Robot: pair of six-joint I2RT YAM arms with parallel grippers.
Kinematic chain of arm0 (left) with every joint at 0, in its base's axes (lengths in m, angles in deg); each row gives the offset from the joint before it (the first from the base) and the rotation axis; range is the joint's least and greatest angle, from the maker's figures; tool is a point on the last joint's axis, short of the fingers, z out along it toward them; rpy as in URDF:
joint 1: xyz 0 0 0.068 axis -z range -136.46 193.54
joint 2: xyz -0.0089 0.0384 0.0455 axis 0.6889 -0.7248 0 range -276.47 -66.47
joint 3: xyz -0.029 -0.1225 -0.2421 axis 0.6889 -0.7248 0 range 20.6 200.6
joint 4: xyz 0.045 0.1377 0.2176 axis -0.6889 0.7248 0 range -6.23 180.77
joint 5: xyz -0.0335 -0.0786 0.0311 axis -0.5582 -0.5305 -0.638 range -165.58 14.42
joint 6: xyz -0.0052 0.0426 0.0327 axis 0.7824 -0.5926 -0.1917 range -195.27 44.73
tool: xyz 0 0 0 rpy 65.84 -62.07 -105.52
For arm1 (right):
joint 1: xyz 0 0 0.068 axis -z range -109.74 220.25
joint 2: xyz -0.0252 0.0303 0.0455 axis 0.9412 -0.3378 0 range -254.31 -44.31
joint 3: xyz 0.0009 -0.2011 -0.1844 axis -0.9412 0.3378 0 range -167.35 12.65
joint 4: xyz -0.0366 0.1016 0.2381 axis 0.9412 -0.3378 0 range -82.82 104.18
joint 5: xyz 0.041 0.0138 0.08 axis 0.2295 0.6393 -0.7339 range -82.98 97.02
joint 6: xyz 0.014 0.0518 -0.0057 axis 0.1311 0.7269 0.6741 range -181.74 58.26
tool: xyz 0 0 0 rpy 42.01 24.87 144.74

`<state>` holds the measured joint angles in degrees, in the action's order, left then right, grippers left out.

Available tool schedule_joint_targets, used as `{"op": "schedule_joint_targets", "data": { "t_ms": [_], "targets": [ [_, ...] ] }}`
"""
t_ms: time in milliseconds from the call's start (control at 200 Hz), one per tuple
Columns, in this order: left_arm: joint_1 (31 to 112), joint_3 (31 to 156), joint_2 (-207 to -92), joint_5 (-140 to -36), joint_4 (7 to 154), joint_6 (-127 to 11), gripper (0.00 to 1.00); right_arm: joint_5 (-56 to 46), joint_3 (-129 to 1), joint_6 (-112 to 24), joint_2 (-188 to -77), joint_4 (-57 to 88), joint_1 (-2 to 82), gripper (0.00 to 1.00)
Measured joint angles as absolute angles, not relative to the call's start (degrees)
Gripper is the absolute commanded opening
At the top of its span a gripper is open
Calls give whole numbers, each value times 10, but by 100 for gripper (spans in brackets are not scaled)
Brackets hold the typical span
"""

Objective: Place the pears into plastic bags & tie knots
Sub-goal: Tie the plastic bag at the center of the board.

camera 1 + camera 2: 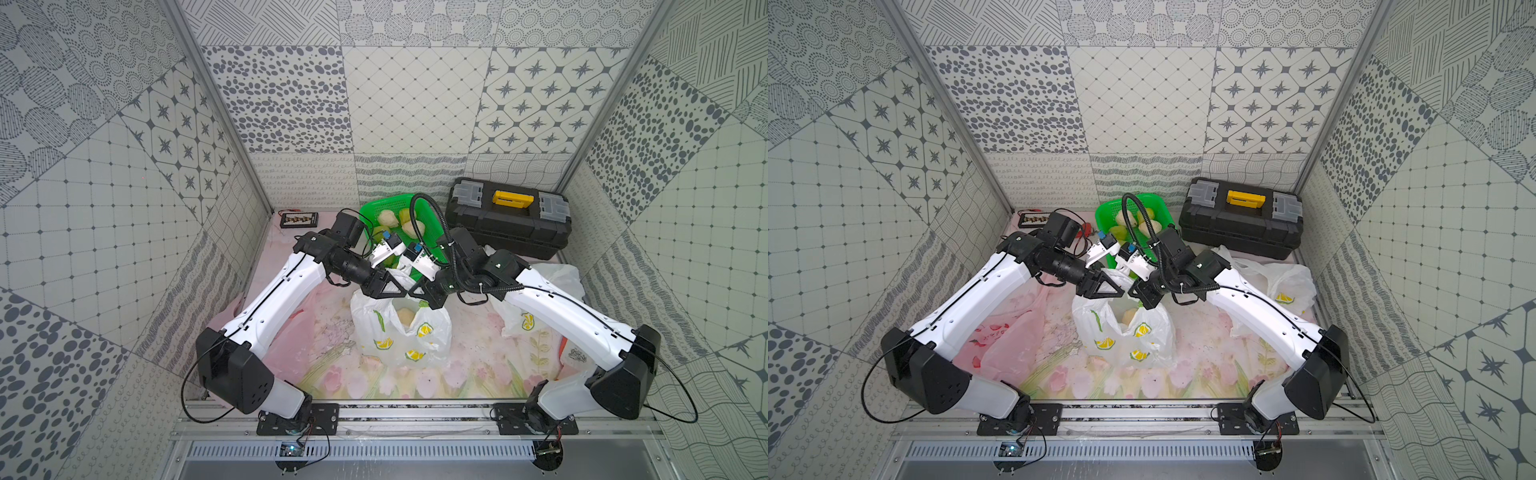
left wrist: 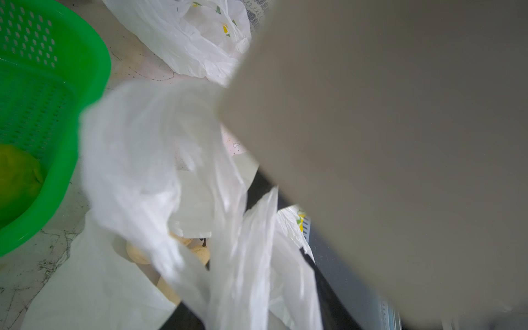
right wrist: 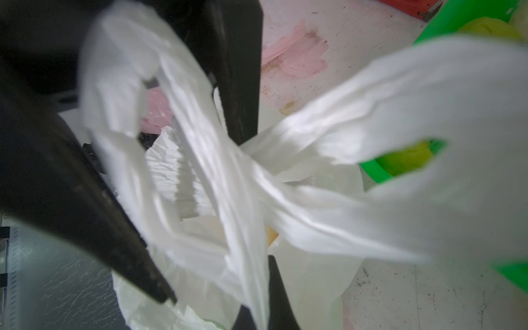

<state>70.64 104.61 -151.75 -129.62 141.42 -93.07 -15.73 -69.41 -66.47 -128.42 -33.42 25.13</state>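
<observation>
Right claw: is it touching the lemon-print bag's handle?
Touching. In the right wrist view the right claw is shut, and the bag's white handle runs down between its black fingers, pinched there.

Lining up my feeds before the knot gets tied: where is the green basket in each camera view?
Top view: green basket at the far middle, left of the black toolbox.
Top view: the same spot.
Left wrist: frame's left side.
Right wrist: frame's upper right, partly behind the lemon-print bag.
Shared landmark: that bag, next to the basket in every view.
</observation>
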Motion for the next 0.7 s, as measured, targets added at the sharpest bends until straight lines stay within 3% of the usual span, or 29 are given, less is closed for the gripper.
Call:
{"op": "schedule_joint_targets", "data": {
  "t_ms": [245,305,365,445,545,600,700],
  "targets": [
    [706,1064,-1540,-1293,1409,-934,44,-173,-695,-667,-1298,-341,249,0],
    [706,1066,-1543,-1292,1409,-934,35,-174,-695,-667,-1298,-341,250,0],
    [706,1067,-1545,-1292,1408,-937,17,-175,-695,-667,-1298,-341,250,0],
    [705,1068,-1547,-1292,1406,-934,0,-178,-695,-662,-1298,-340,250,23],
    [704,1067,-1548,-1286,1402,-937,0,-200,-691,-630,-1292,-329,266,52],
    [701,1064,-1547,-1281,1399,-937,0,-219,-680,-605,-1277,-307,288,58],
    [699,1053,-1542,-1266,1388,-936,0,-247,-664,-508,-1242,-266,352,60]
  ]
}}
